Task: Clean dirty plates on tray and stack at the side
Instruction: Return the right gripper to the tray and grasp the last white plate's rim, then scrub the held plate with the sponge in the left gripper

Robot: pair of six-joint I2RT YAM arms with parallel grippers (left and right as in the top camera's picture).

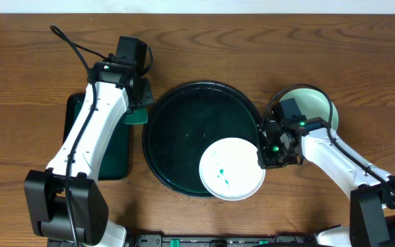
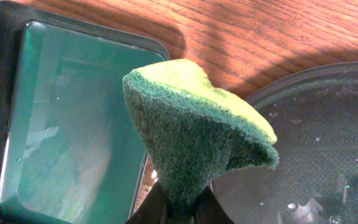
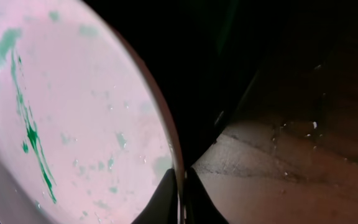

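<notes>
A white plate (image 1: 231,169) with green smears lies over the front right rim of the round dark tray (image 1: 177,134). My right gripper (image 1: 263,155) is shut on that plate's right edge; the right wrist view shows the smeared plate (image 3: 67,112) pinched at its rim between the fingers (image 3: 180,199). A pale-mint plate (image 1: 314,104) sits on the table right of the tray, partly hidden by my right arm. My left gripper (image 1: 137,110) is shut on a green and yellow sponge (image 2: 197,134), held by the tray's left rim (image 2: 309,78).
A smaller rectangular dark green tray (image 1: 118,147) lies left of the round tray, under my left arm; it also shows in the left wrist view (image 2: 67,124). Bare wooden table (image 1: 19,103) lies around both trays.
</notes>
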